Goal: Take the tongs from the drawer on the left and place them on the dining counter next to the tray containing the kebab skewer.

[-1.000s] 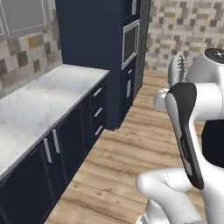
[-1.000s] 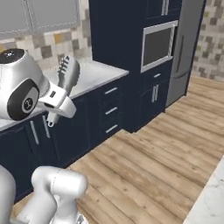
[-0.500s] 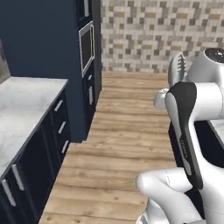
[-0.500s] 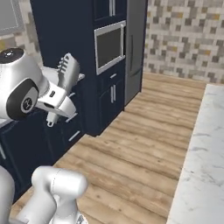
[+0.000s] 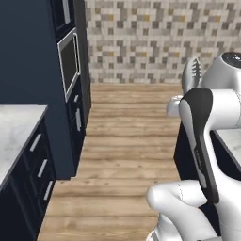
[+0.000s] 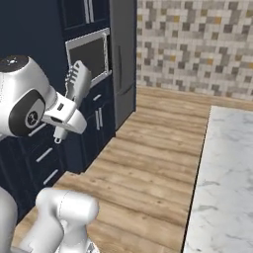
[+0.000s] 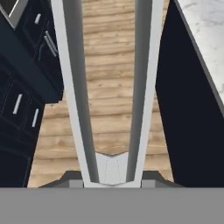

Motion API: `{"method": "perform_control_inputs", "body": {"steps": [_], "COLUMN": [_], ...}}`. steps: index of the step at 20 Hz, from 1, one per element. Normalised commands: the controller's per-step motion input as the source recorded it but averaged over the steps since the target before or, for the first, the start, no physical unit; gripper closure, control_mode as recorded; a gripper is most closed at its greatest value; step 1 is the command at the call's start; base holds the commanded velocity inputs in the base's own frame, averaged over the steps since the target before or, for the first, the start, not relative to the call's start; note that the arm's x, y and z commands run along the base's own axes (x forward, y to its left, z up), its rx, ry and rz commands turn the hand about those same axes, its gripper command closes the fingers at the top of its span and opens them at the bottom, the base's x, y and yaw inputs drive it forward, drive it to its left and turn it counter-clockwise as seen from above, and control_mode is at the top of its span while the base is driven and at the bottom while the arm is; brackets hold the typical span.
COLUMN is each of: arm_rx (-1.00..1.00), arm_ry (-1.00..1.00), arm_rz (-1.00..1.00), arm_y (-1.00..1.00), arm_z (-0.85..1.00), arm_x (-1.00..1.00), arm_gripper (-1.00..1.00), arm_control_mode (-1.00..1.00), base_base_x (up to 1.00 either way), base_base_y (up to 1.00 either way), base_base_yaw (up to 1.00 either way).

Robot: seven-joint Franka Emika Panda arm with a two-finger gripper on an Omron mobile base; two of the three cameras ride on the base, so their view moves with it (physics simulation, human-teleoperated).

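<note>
The tongs (image 7: 74, 87) are slim silvery metal with two thin arms, and they run up the middle of the hand view. My gripper (image 7: 112, 178) is shut on them near their joined end. From the right base view the tongs (image 6: 78, 83) stick up and to the right out of my gripper (image 6: 67, 109), held high over the floor. In the left base view their tips (image 5: 190, 75) show beside the arm. The dining counter (image 6: 225, 173) is a white marble top at the right, also seen as dining counter (image 7: 205, 26). The tray, the kebab skewer and the drawer are out of view.
Tall navy cabinets with a built-in oven (image 5: 69, 63) stand at the left, with low navy drawers (image 5: 40, 160) under a marble worktop (image 5: 12, 129). Wooden floor (image 5: 127, 136) runs ahead to a mosaic-tiled wall (image 5: 141, 37). The island's navy side (image 7: 179, 109) is close on my right.
The base has turned, so the whole scene has slid left: the worktop and cabinets moved off to the left and the dining counter came in at the right. The tongs stay in my grip.
</note>
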Motion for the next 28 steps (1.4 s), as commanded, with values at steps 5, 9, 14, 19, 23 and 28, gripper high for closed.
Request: {"method": "perform_control_inputs", "body": {"steps": [5,9,14,19,23,28], "arm_rx": [0.0,0.0,0.0,0.0,0.0,0.0], "arm_ry": [0.0,0.0,0.0,0.0,0.0,0.0], "arm_rz": [0.0,0.0,0.0,0.0,0.0,0.0], "arm_y": [0.0,0.0,0.0,0.0,0.0,0.0], "arm_z": [0.0,0.0,0.0,0.0,0.0,0.0], "arm_x": [0.0,0.0,0.0,0.0,0.0,0.0], "arm_gripper": [1.0,1.0,1.0,1.0,1.0,1.0], "arm_control_mode": [1.0,1.0,1.0,1.0,1.0,1.0], "base_base_x": [1.0,1.0,1.0,1.0,1.0,1.0], "base_base_y": [0.21,0.31,0.29,0.15,0.16,0.19], "base_base_yaw": [-0.21,-0.17,-0.17,-0.17,-0.16,-0.15]}}
